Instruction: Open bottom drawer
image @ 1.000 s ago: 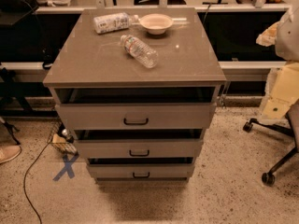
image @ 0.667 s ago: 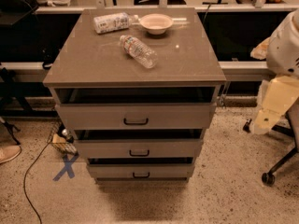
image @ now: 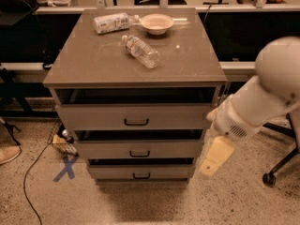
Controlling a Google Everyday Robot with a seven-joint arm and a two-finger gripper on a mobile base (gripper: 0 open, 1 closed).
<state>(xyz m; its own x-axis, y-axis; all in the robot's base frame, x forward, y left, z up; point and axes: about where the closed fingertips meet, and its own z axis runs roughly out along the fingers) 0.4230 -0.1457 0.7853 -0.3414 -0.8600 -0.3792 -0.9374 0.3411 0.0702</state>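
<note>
In the camera view, the main risk is hooking the wrong front. The three drawers are stacked close and carry look-alike black handles, and the gripper [image: 215, 156] hangs beside the cabinet's right edge at about the height of the middle drawer [image: 139, 150], so a straight sideways reach would likely meet that one, not the bottom drawer [image: 112, 172]. A second risk is the gripper clipping the cabinet's right corner [image: 199, 146] as it swings inward, since it sits just beside it. The small bar handle [image: 141, 176] also leaves little room, so a slightly high or low approach could slide off it. A hard tug might jolt the cabinet and roll the bottle [image: 140, 50] lying on its side on top, near the bowl [image: 156, 23]. The gripper is fully open, and nothing is seen in its hold. The bottom drawer is the lowest front, close to the floor, and its handle lies at roughly 9 o'clock from the gripper, a shade lower, and well apart from it.
</note>
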